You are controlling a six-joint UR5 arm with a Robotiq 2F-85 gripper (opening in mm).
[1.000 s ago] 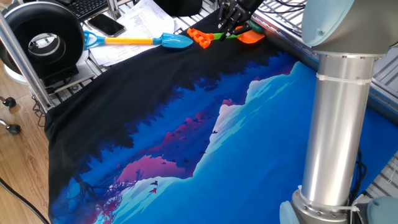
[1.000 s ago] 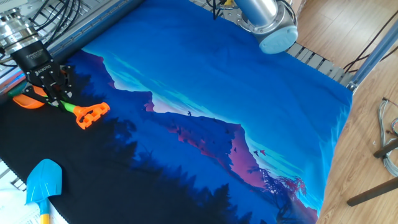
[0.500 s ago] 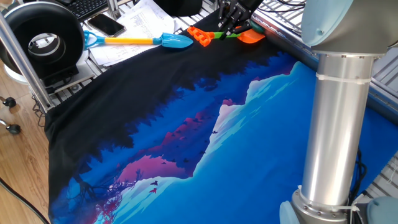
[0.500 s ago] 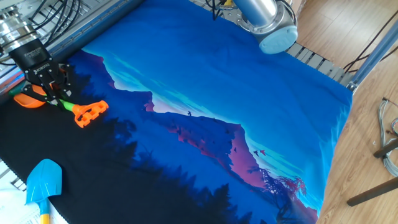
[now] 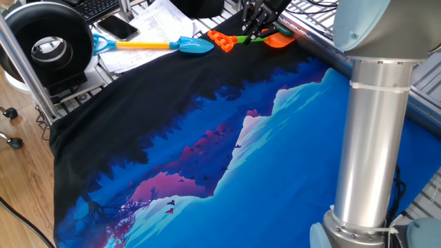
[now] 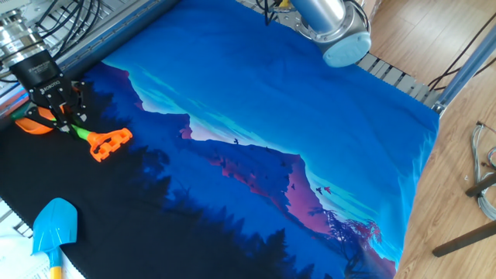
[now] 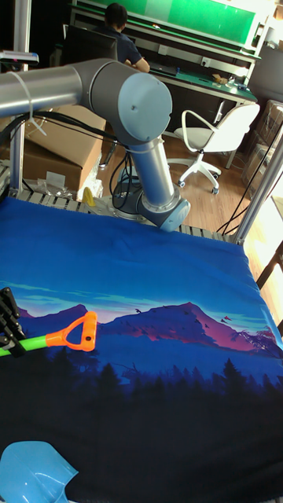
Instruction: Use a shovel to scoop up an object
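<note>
From where I stand beside the arm's big grey column (image 5: pixel 375 138), the cloth (image 5: pixel 227 158) covers the table: a printed mountain scene, bright blue near the base, running through purple ridges into black at the far edge.

Out over that black far strip hangs the shovel (image 5: pixel 241 39). It is a plastic toy with a lime-green shaft (image 7: pixel 23 343), an orange D-shaped handle (image 6: pixel 110 143) with an open grip hole, and an orange scoop blade (image 5: pixel 279 40). In the tall fixed view the handle hangs above the cloth, pointing toward the middle, while the shaft runs off the picture's left edge.

The gripper (image 6: pixel 56 108) is down over the shaft, between handle and blade, its dark fingers (image 5: pixel 256 21) on either side of the green shaft and closed in on it. The blade pokes out behind the fingers, close to the cloth's edge. A sliver of dark green shows right beside the blade, too hidden to make out.

Near the handle lies a second shovel (image 5: pixel 155 45), blue blade and yellow shaft, partly on scattered papers (image 5: pixel 148 31). Past that, a phone (image 5: pixel 117 27)
</note>
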